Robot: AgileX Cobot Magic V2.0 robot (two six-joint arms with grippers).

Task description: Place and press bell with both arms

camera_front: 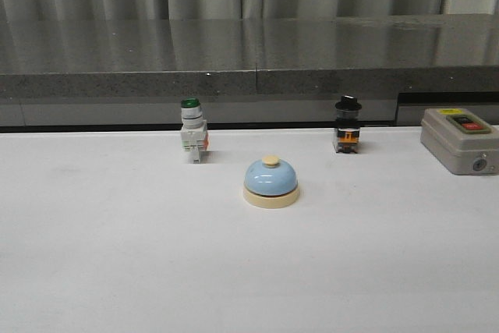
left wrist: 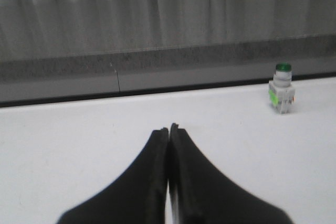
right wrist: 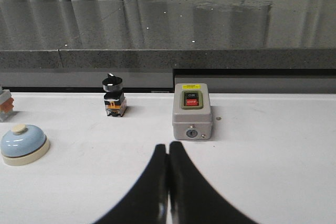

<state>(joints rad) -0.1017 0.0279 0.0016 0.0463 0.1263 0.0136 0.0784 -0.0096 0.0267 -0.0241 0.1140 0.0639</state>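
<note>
one bell [camera_front: 270, 182] mid-table, open white table [camera_front: 117, 255] around

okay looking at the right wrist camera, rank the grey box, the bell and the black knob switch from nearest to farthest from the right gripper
1. Grey box, just ahead of the shut right gripper.
2. Bell, off to the side.
3. Black knob switch, back by the ledge, though 2 and 3 are close to call.

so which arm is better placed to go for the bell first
Probably the right. The right wrist view shows the bell off to one side of the shut right pincer, while the left wrist view shows only the green-capped switch beyond the shut left pincer. The difference looks slight.
</note>
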